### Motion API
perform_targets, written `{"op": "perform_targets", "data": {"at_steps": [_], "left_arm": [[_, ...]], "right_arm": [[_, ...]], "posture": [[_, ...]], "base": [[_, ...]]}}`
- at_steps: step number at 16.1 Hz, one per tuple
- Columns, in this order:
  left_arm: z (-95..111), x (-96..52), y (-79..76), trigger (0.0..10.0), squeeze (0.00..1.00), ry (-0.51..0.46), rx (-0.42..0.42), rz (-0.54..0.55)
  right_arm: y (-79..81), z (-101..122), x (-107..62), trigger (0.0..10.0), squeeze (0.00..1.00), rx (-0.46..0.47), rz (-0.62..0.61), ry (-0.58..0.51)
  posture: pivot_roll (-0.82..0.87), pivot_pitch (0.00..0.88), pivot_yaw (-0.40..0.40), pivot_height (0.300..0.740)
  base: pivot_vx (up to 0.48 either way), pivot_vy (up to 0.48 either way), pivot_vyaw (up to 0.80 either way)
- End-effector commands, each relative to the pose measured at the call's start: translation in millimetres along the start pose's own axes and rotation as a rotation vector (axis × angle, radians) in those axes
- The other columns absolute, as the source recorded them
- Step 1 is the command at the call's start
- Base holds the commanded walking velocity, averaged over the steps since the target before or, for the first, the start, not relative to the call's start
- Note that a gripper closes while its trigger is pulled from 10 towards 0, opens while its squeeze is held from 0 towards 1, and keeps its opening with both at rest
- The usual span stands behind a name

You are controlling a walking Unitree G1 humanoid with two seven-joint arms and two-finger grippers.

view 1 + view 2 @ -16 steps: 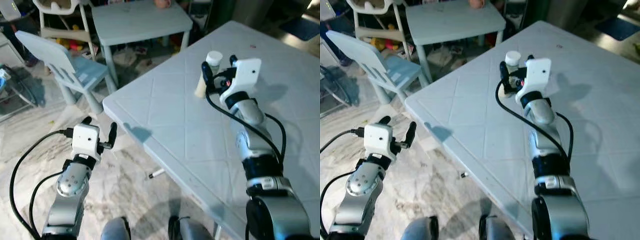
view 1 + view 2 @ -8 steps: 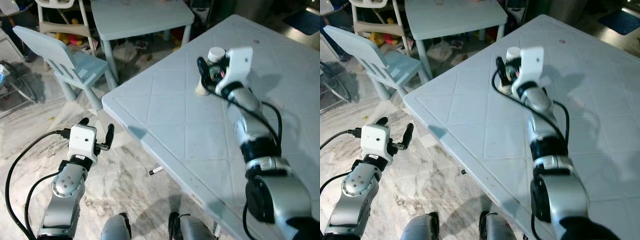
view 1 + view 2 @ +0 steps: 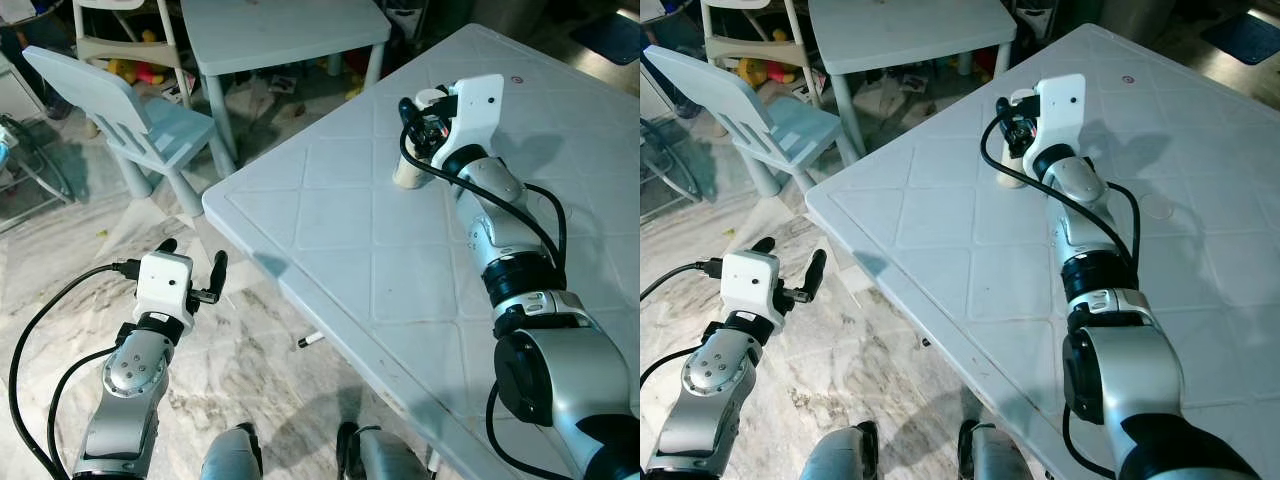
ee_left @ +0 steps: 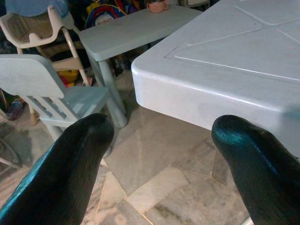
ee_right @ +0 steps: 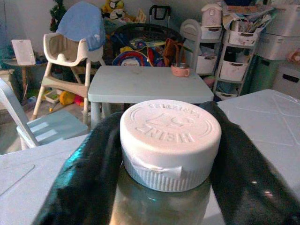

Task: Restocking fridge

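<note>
The pickup step is in hand: the right gripper (image 5: pixel 164 154) has its fingers closed around a white-capped bottle (image 5: pixel 170 140) standing on the white surface (image 3: pixel 400 260). Next, lift it straight up. The left gripper (image 3: pixel 190 270) hangs idle, fingers wide.

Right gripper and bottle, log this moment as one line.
right gripper: fingers either side of bottle under its white cap | bottle: upright on table | left gripper: open, idle above floor

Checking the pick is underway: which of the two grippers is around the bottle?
The right gripper, out over the big white table, its fingers either side of the white-capped bottle. The left gripper hangs open above the floor.
</note>
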State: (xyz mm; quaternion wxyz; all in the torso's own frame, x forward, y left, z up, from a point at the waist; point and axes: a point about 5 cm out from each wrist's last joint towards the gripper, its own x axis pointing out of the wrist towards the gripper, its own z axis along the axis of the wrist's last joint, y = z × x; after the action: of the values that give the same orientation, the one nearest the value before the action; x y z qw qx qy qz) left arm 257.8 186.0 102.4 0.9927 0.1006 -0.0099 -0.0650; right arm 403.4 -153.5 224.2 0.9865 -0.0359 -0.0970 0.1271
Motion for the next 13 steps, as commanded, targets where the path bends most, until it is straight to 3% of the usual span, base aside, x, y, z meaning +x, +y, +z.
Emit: {"op": "perform_targets", "data": {"at_steps": [1,7,8,9,10,12,13], "left_arm": [[-0.6,-1.2,2.4,10.0,0.0,0.01,0.008,-0.003],[-6.8,7.4,-1.8,10.0,0.0,0.049,-0.034,0.026],[-6.2,9.5,-3.3,10.0,0.0,0.043,-0.033,0.027],[-5.0,11.3,-4.1,10.0,0.0,0.038,-0.04,0.028],[-2.2,16.2,-5.3,10.0,0.0,0.025,-0.056,0.033],[-1.9,20.7,-7.9,10.0,0.0,0.022,-0.07,0.035],[-2.4,21.7,-10.3,10.0,0.0,0.024,-0.077,0.035]], "right_arm": [[-0.4,-4.8,-1.2,0.0,0.0,-0.011,0.002,0.026],[8.1,-18.2,-21.3,0.0,0.0,-0.015,0.01,0.006],[12.3,-20.5,-29.6,8.6,0.0,0.01,0.005,-0.028],[14.4,-19.7,-34.6,8.6,0.0,0.025,-0.001,-0.053],[15.6,-20.0,-45.4,10.0,0.0,0.069,-0.04,-0.088],[24.2,-22.1,-60.5,10.0,0.0,0.095,-0.033,-0.119],[36.1,-20.5,-68.5,10.0,0.0,0.107,0.035,-0.147]], "posture": [[0.15,0.195,0.006,0.74],[0.12,0.158,0.001,0.74],[0.12,0.137,0.005,0.74],[0.12,0.133,0.005,0.74],[0.11,0.111,0.006,0.74],[0.1,0.096,0.002,0.74],[0.09,0.092,-0.005,0.74]], "base": [[0.0,0.0,0.0],[0.0,0.0,0.0],[0.0,0.0,0.0],[0.0,0.0,0.0],[0.0,0.0,0.0],[0.0,0.0,0.4],[0.0,0.0,0.8]]}}
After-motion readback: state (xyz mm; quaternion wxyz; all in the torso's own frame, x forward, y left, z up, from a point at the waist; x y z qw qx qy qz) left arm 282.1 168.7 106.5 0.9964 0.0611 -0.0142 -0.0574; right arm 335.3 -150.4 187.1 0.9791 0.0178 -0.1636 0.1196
